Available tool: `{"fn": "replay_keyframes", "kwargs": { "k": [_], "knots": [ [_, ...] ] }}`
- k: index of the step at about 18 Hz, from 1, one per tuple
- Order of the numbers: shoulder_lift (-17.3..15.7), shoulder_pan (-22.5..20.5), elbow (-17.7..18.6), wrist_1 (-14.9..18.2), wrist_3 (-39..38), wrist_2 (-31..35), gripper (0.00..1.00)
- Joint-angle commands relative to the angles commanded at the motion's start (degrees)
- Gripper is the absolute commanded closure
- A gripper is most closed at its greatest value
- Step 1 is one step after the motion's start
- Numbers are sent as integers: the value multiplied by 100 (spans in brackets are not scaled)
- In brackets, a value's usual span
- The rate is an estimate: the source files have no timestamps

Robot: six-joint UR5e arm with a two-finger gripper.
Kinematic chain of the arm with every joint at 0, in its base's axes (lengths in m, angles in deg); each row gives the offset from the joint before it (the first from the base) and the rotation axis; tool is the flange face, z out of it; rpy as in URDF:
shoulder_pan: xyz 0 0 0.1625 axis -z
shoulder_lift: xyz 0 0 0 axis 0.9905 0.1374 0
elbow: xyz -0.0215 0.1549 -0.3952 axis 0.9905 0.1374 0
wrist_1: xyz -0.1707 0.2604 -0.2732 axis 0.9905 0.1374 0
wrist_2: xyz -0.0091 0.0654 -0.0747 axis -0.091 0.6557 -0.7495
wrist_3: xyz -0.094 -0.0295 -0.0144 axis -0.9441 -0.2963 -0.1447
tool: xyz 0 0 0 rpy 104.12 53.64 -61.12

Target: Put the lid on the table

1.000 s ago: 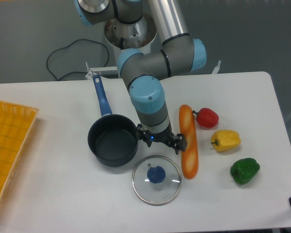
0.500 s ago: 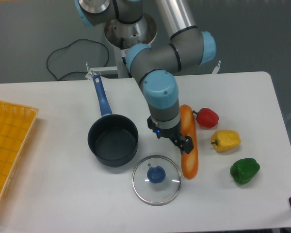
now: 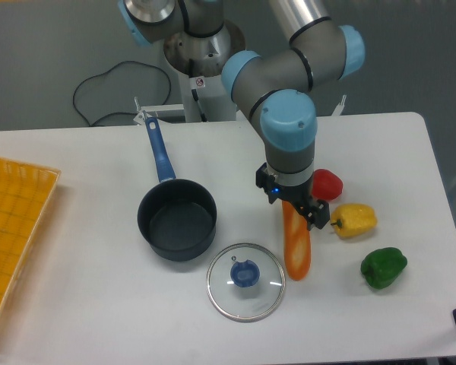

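Lid of round clear glass with blue knob (image 3: 245, 272) lies flat on the white table (image 3: 99, 304), beside the dark blue saucepan (image 3: 176, 219); black two-finger gripper (image 3: 295, 207) hangs over the orange baguette (image 3: 297, 247), jaw state unclear.

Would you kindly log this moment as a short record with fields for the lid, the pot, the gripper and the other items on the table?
lid: the lid lies flat on the table, blue knob up, in front of and to the right of the pot
pot: dark blue saucepan, uncovered, empty, handle pointing away
gripper: the gripper is above the baguette, apart from the lid; jaw state unclear
vegetables: red pepper, yellow pepper, green pepper, right of the baguette
tray: orange mesh tray at the left edge
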Motion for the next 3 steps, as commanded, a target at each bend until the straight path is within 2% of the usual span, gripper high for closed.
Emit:
{"fn": "replay_keyframes", "kwargs": {
  "k": [3],
  "knots": [
    [0, -9, 9, 0, 0, -9, 0]
  ]
}}
